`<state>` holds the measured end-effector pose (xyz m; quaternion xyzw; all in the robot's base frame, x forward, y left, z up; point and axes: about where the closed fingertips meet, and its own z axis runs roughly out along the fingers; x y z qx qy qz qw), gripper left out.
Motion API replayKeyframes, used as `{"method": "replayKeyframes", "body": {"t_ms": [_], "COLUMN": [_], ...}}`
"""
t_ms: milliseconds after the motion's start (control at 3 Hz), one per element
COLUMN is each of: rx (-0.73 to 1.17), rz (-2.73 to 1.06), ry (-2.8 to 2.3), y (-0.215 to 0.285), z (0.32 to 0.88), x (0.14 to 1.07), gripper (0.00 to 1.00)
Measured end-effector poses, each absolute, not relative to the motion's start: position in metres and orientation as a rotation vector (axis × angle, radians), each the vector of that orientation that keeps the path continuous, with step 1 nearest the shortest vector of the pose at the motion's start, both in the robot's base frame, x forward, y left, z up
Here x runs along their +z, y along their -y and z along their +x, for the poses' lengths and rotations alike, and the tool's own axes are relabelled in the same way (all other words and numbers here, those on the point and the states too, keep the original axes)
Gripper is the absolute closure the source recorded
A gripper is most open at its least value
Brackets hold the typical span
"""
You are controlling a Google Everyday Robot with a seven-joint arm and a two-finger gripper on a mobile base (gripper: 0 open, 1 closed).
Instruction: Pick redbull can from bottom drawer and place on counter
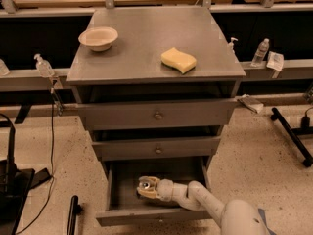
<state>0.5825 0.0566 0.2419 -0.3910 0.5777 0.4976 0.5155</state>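
**Q:** Where is the gripper located, and what is its state?

**A:** The gripper point(143, 188) is located inside the pulled-out bottom drawer point(156, 215), toward its left half. Its tan fingers point(152, 190) are closed around the redbull can point(145, 182), which is held low inside the drawer. The shiny round top of the can is seen between them.

**Q:** Can any marking be read on the can?

**A:** No. The brand lettering is too small to be read; only silvery metal is made out.

**Q:** How is the arm routed?

**A:** The white arm point(198, 199) is extended into the drawer from the lower right, over the drawer front.

**Q:** What is found above?

**A:** Two shallower drawers point(156, 115) are shown closed, each fitted with a small round knob. On the counter point(146, 48), a cream bowl point(98, 37) is placed at the left and a yellow sponge point(178, 59) at the right, well apart. A clear water bottle point(260, 52) is stood on the ledge to the right; its label cannot be read.
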Motion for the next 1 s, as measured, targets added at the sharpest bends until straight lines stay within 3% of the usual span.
{"method": "replayKeyframes", "body": {"t_ms": [333,1000], "rx": [1.262,1.348], "rz": [-0.868,-0.859], "ry": [-1.239,-1.041], "y": [-0.052,-0.017], "z": [0.59,0.576], "x": [0.286,0.378], "gripper": [1.0,1.0]}}
